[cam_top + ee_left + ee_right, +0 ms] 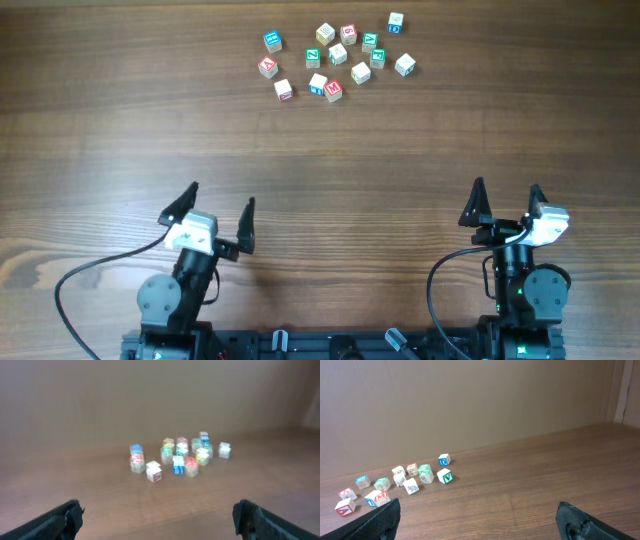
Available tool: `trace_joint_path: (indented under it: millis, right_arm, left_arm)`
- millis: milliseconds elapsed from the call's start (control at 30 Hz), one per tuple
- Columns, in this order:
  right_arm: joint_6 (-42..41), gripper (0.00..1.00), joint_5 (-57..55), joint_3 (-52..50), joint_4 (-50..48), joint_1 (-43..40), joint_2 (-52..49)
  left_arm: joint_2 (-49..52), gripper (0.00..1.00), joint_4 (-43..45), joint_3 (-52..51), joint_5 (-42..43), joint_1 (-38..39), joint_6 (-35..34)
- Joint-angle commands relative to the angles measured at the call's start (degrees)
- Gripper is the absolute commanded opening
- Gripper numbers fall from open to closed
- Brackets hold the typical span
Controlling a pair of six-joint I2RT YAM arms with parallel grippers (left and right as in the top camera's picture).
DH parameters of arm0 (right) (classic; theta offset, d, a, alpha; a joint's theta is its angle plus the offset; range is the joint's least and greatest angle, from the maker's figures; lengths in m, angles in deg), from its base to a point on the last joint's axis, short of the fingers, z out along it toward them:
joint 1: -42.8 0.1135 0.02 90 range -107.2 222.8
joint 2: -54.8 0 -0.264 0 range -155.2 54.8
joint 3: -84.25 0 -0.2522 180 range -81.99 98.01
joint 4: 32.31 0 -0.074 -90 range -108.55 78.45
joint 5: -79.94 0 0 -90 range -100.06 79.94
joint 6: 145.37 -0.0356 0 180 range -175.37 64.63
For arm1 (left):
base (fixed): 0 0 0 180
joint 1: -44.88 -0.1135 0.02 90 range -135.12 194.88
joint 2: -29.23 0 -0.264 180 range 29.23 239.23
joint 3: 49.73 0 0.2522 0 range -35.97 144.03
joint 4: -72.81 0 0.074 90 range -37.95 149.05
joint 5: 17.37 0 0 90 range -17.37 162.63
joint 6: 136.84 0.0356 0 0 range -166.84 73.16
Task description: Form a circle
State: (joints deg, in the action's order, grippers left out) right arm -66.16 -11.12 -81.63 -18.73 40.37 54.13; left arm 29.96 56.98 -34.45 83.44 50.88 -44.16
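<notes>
The left gripper (222, 195) and the right gripper (507, 186) sit at the near edge of the wooden table (330, 160), each with its jaws spread wide and nothing between them. The letter blocks (338, 53) lie in a loose, uneven cluster at the far side, well apart from both grippers.

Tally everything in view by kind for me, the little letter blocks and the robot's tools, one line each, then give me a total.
Letter blocks: 14
Tools: 2, the left tool and the right tool, both open and empty
Total: 16
</notes>
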Motion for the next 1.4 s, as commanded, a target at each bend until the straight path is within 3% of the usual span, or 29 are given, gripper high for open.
trace_joint_path:
  millis: [0,200,400,600,733,900,1067,1367]
  right_arm:
    - [0.2,1.00,1.0,-0.1,-0.2,0.2,0.2]
    - [0.1,1.00,1.0,-0.1,-0.2,0.2,0.2]
    - [0.2,1.00,1.0,-0.1,-0.2,0.2,0.2]
    - [0.2,1.00,1.0,-0.1,-0.2,0.2,0.2]
    - [0.2,1.00,1.0,-0.1,-0.2,0.2,0.2]
    - [0.2,1.00,1.0,-0.1,-0.2,0.2,0.2]
    - [0.2,1.00,1.0,-0.1,-0.2,0.2,0.2]
    - [0.2,1.00,1.0,-0.1,-0.2,0.2,0.2]
  left_arm:
    - [1.6,1.00,-9.5,8.2,2.7,0.3,-2.5]
    - [12.3,1.00,-19.4,28.2,5.3,0.3,1.2]
    - [40.0,1.00,-31.2,55.3,10.9,0.3,1.2]
    - [69.0,1.00,-41.3,84.5,11.3,0.7,1.2]
    - [85.5,1.00,-43.5,98.1,11.3,2.5,1.2]
    - [97.2,1.00,-37.5,99.6,12.0,3.3,1.1]
    - [107.6,1.00,-31.3,99.6,19.7,3.5,1.1]
    - [124.3,1.00,-18.5,99.6,16.3,7.4,-0.5]
